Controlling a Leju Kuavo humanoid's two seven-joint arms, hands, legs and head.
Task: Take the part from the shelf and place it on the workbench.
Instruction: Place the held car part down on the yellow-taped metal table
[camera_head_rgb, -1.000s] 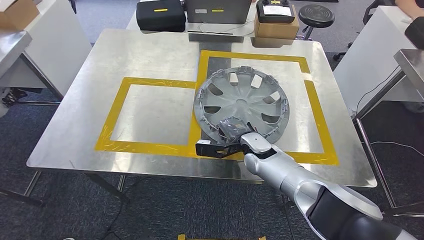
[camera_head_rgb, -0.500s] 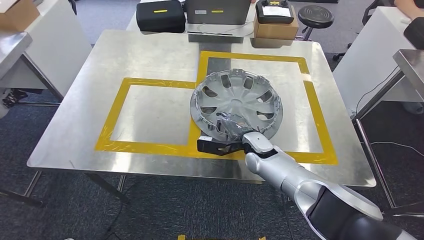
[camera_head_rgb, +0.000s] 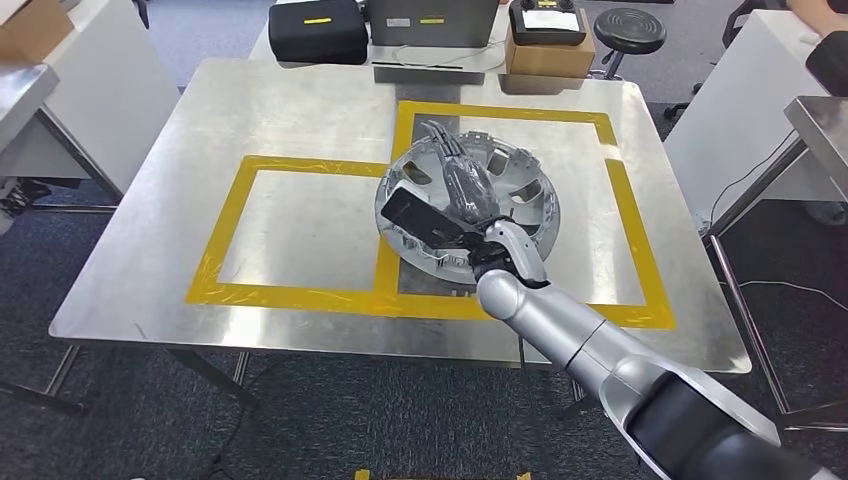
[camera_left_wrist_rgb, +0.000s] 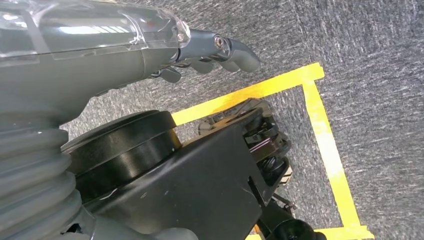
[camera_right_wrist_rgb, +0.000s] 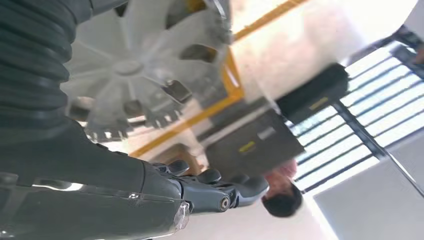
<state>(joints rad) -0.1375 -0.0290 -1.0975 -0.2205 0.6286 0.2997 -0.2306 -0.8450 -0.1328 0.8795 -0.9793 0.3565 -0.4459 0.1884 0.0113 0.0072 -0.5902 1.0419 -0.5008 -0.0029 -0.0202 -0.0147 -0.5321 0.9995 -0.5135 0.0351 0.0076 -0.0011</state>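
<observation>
On the workbench (camera_head_rgb: 200, 120) we saw the part, a silver hubcap (camera_head_rgb: 520, 190), lying flat with its hollow side up, mostly inside the right-hand yellow tape rectangle (camera_head_rgb: 630, 220), its left edge crossing the tape line shared with the left yellow rectangle (camera_head_rgb: 225, 225). We noted the right hand (camera_head_rgb: 462, 195) above the hubcap's middle, fingers (camera_head_rgb: 440, 140) stretched out straight toward the far side, thumb (camera_head_rgb: 415, 212) sticking out to the left over the rim. It gripped nothing that we could see; whether it touched the hubcap we could not tell. Right wrist view was blurred: we made out the hubcap's spokes and rim clips close by the hand, fingers extended past it, and a person's head further off. We saw the left hand (camera_left_wrist_rgb: 150, 55) hanging over grey carpet marked with yellow floor tape (camera_left_wrist_rgb: 320, 135); its fingers (camera_left_wrist_rgb: 235, 52) were loosely bent and holding nothing. At the workbench's far edge we logged a black case (camera_head_rgb: 320, 30), a grey box (camera_head_rgb: 432, 22), and a cardboard box (camera_head_rgb: 545, 55) with a black controller (camera_head_rgb: 548, 20) on top. Behind it stood a black stool (camera_head_rgb: 630, 28).
</observation>
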